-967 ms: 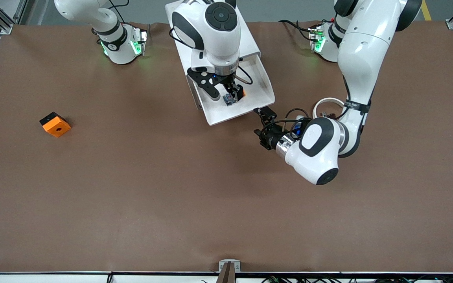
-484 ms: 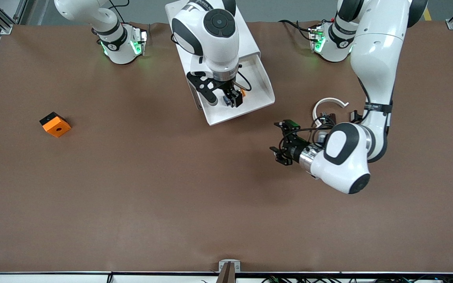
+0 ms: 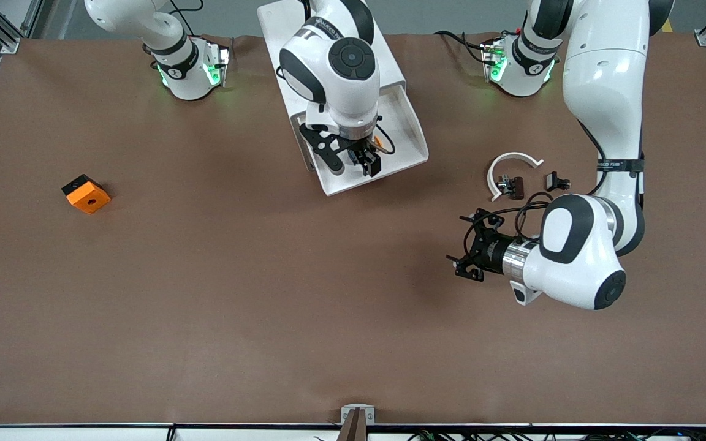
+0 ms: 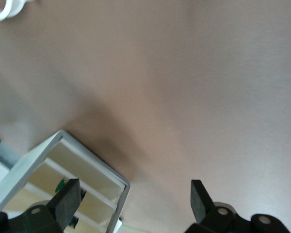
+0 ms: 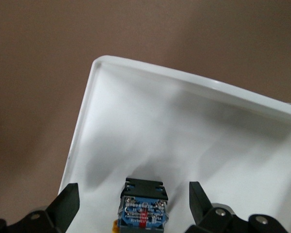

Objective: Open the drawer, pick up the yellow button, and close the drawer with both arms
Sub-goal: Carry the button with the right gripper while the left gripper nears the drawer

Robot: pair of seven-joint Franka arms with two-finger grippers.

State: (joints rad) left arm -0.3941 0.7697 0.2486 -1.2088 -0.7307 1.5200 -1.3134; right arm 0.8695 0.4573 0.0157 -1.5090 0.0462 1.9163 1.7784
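The drawer (image 3: 383, 144) stands pulled out of the cabinet (image 3: 328, 37), the button (image 5: 143, 206) lying in it between the spread fingers of the right gripper (image 3: 362, 160), while the left gripper (image 3: 469, 248), fingers apart and empty, hangs over the bare brown surface (image 3: 267, 294).
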